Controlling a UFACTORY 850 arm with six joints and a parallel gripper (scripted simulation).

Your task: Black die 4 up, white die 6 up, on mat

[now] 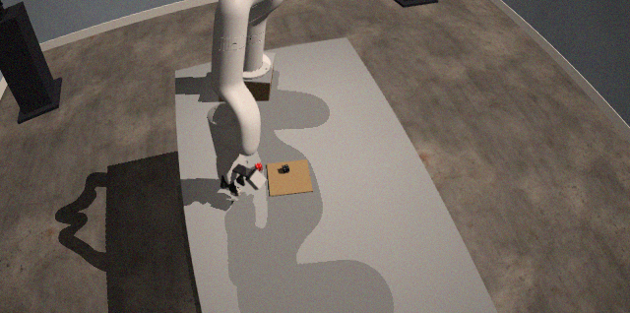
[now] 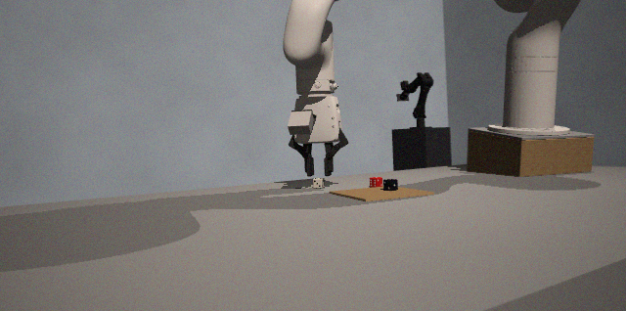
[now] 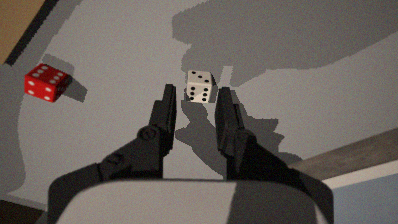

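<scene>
Three dice lie in play; the white die [image 3: 200, 86] sits on the bare grey worktop [image 1: 369, 195], off the mat [image 1: 290, 184], directly under the hand [image 3: 196, 107]; the hand hangs just above it, fingers partly parted and gripping nothing, one finger to each side of the cube as the wrist view shows.

The step in hand looks like the pickup of the white die; to do it well, I would lower straight down until the finger pads bracket two opposite flat faces, keeping the pads square to them and not on an edge or corner, then close gently; a skewed pinch on so small a cube would likely squirt it sideways; the gap between the fingers seems only a little wider than the die, so centring matters.

The red die [image 3: 46, 82] rests on the worktop just beside the mat's edge, well apart from the hand's path; it should stay untouched. The black die [image 1: 285, 168] lies on the mat near its far edge.

The dice are small hard cubes with crisp edges and contrasting pips; the mat is a thin, flat, tan square, like card or cork; the worktop is matt grey; the fingers are dark, angular and narrow.
</scene>
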